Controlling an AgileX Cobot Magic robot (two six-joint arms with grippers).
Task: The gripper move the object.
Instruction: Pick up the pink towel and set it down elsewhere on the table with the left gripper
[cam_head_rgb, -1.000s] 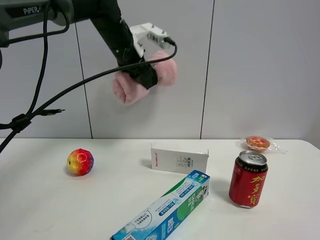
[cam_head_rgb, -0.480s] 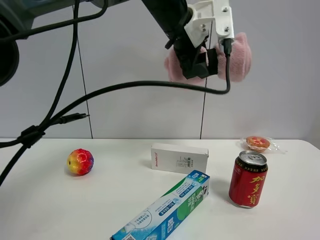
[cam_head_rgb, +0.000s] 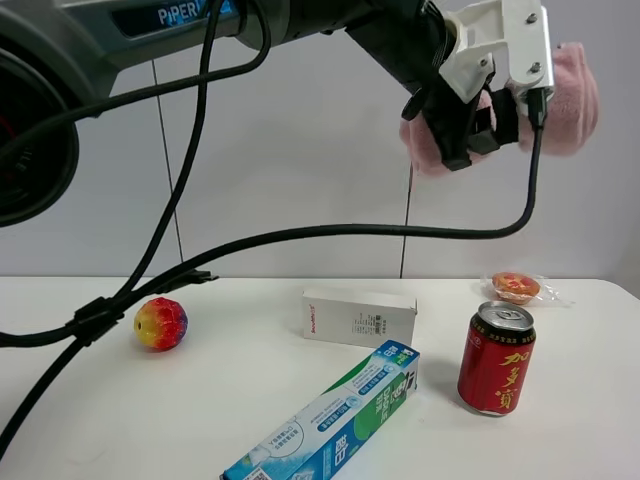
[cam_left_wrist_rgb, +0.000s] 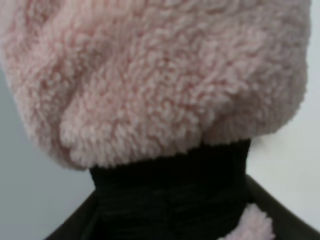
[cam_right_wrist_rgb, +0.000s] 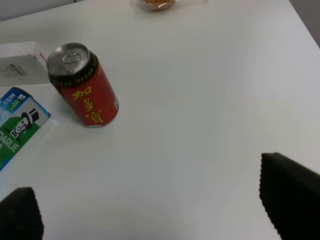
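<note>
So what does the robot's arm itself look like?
The left arm is a thick black tube lettered PIPER in white, ending in a white blocky housing and a dark gripper. Black cables trail from it. The right gripper has black, dimpled fingers.

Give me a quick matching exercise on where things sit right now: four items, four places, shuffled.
Things:
1. pink towel
2. rainbow ball
3. red can
4. white box

Places (as the high view shows them):
A. on the left part of the table
B. mid-table, behind the toothpaste box
C. in the air, clamped in the left tool
D. upright on the right part of the table

Pairs: 1-C, 2-A, 3-D, 4-B.
</note>
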